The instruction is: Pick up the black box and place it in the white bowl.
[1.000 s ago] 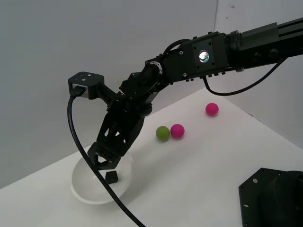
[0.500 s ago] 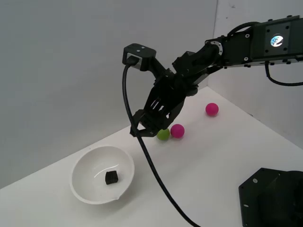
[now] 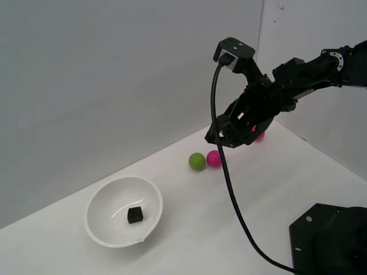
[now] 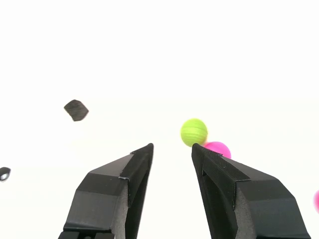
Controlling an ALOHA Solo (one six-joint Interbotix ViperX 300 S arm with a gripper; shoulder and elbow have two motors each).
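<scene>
The black box (image 3: pixel 135 215) lies inside the white bowl (image 3: pixel 100 229) at the exterior view's left, on the white table. It also shows in the wrist view (image 4: pixel 76 110), where the bowl is washed out. My gripper (image 3: pixel 221 139) is raised well above the table, far to the exterior view's right of the bowl, above the balls. In the wrist view my gripper (image 4: pixel 172 147) is open and empty, its fingers (image 4: pixel 117 191) set apart with nothing between them.
A green ball (image 3: pixel 196 161) and a pink ball (image 3: pixel 213 158) sit side by side mid-table. Another pink ball (image 3: pixel 260 136) lies farther back, partly hidden by the gripper. The black robot base (image 3: pixel 330 240) stands at the near right corner. A cable (image 3: pixel 229 189) hangs from the wrist.
The arm has lifted out of the bowl and swung up and to the exterior view's right. The black box stays in the bowl, unmoved.
</scene>
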